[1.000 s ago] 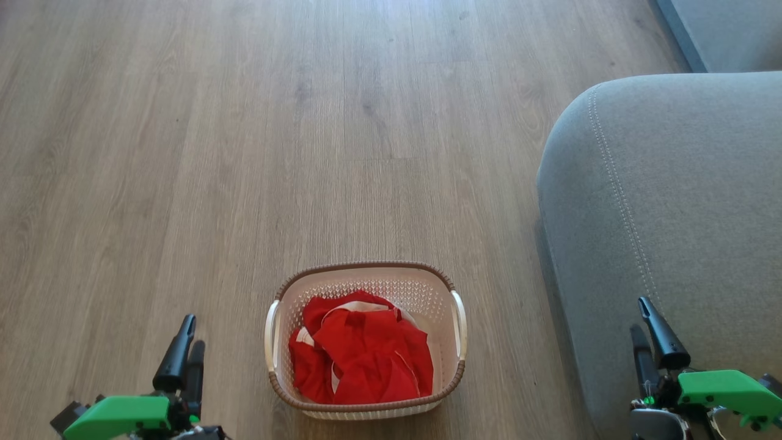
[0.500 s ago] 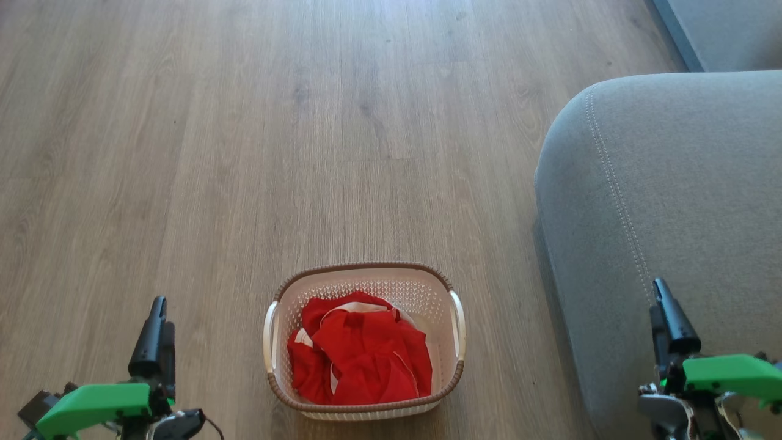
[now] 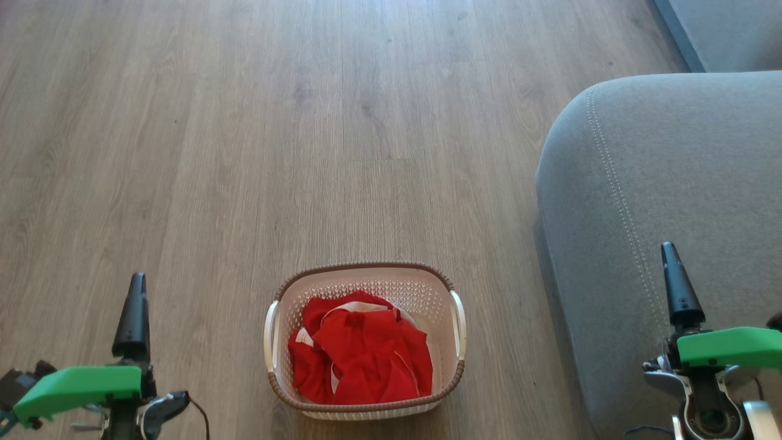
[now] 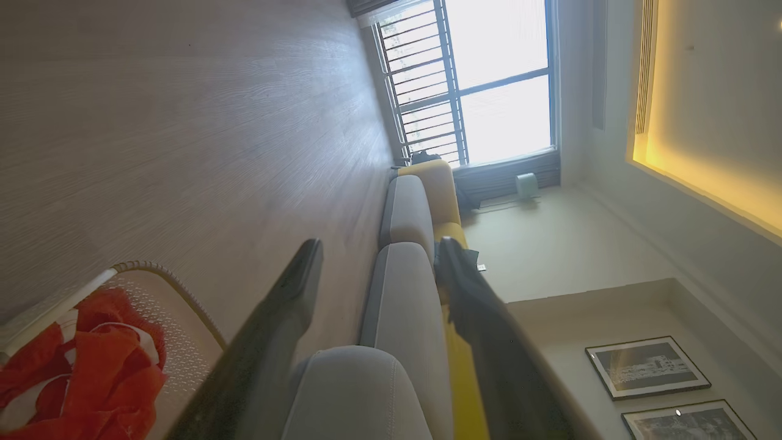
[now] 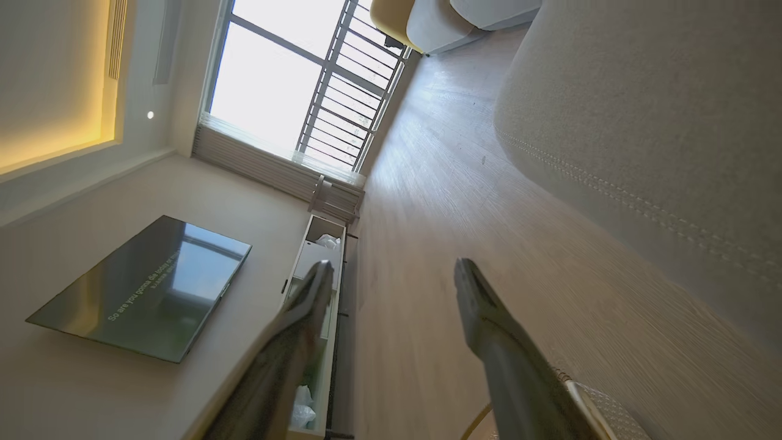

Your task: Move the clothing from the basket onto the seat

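Clothing (image 3: pixel 360 354) fills the basket (image 3: pixel 366 267) on the floor (image 3: pixel 275 134), right of the left pincer (image 3: pixel 135 293) and slightly nearer it; right pincer (image 3: pixel 672 263) hangs over the seat (image 3: pixel 672 159). Both pincers gape open, empty.

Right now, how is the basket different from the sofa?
The basket is small; the sofa is far bigger. The basket is cream plastic with holes; the sofa is grey cloth with a stitched seam. The basket is hollow, holding red clothes; the sofa is rounded. Both sit on the wooden floor.

Wood floor (image 3: pixel 244 153); barred window (image 4: pixel 489 79); wall television (image 5: pixel 140 287); framed pictures (image 4: pixel 647 366).
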